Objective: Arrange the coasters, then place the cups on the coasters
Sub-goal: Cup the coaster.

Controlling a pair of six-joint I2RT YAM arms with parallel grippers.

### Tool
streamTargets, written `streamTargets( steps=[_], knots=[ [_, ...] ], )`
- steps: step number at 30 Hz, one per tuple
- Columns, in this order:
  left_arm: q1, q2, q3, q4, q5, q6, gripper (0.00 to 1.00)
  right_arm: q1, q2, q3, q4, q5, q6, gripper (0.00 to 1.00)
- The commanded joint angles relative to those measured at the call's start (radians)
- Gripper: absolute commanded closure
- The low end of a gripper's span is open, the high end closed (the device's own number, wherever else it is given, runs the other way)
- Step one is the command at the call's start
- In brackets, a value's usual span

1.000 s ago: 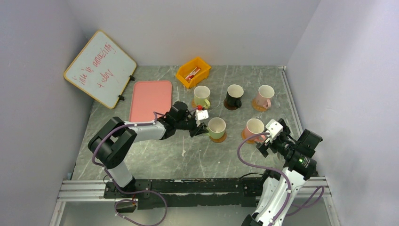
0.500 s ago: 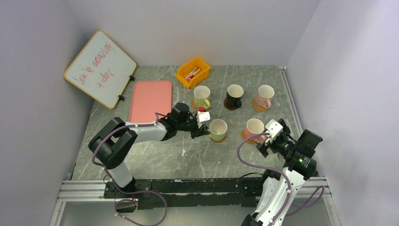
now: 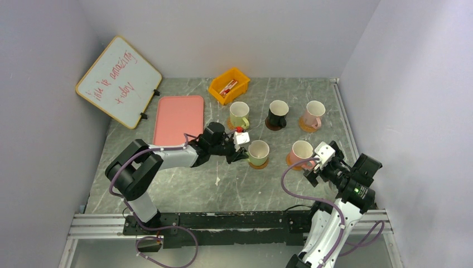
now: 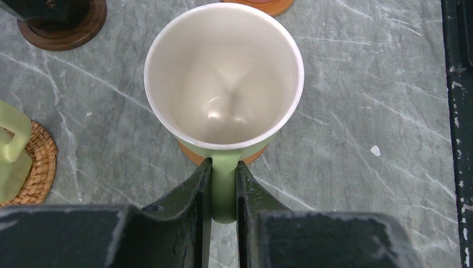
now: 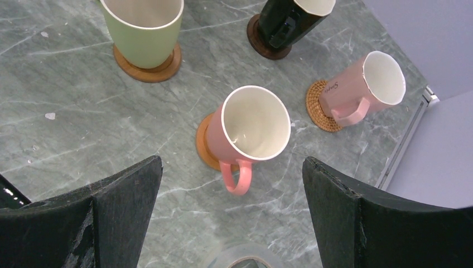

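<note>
My left gripper point(image 4: 224, 167) is shut on the handle of a pale green cup point(image 4: 224, 78) point(image 3: 257, 152). That cup stands upright over an orange coaster point(image 4: 192, 153); contact between them is not visible. My right gripper point(image 5: 231, 164) point(image 3: 314, 169) hangs open above and just short of a pink cup point(image 5: 254, 125) on an orange coaster point(image 5: 203, 142), touching nothing. In the back row, a second green cup point(image 3: 240, 114) is on a woven coaster point(image 4: 39, 167). The black cup point(image 3: 277, 113) is on a dark coaster point(image 5: 262, 47), and another pink cup point(image 5: 368, 84) is on a woven coaster point(image 5: 318, 109).
A pink tray point(image 3: 178, 118) lies at the back left, with a yellow bin point(image 3: 229, 85) behind the cups. A whiteboard point(image 3: 119, 81) leans on the left wall. A clear tape roll point(image 5: 245, 259) lies under my right gripper. The right wall runs close to the right arm.
My left gripper has edged slightly right with the green cup's handle still in it. The right arm and the other cups have not moved.
</note>
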Motion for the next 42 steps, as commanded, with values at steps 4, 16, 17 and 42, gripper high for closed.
streamTargets(
  steps=[4, 16, 17, 42],
  knots=[
    [-0.008, 0.004, 0.049, 0.076, 0.009, 0.005, 0.89, -0.006, -0.008, -0.002, -0.014, -0.042, -0.036, 0.0],
    [-0.012, 0.014, 0.058, 0.062, 0.013, 0.008, 0.85, -0.007, -0.009, -0.001, -0.018, -0.042, -0.041, 0.0],
    [-0.013, 0.014, 0.058, 0.06, 0.012, 0.008, 0.85, -0.007, -0.009, -0.001, -0.018, -0.044, -0.042, 0.0],
    [-0.013, -0.012, 0.046, 0.055, -0.012, 0.025, 0.65, -0.01, -0.011, -0.002, -0.025, -0.044, -0.05, 0.0]
  ],
)
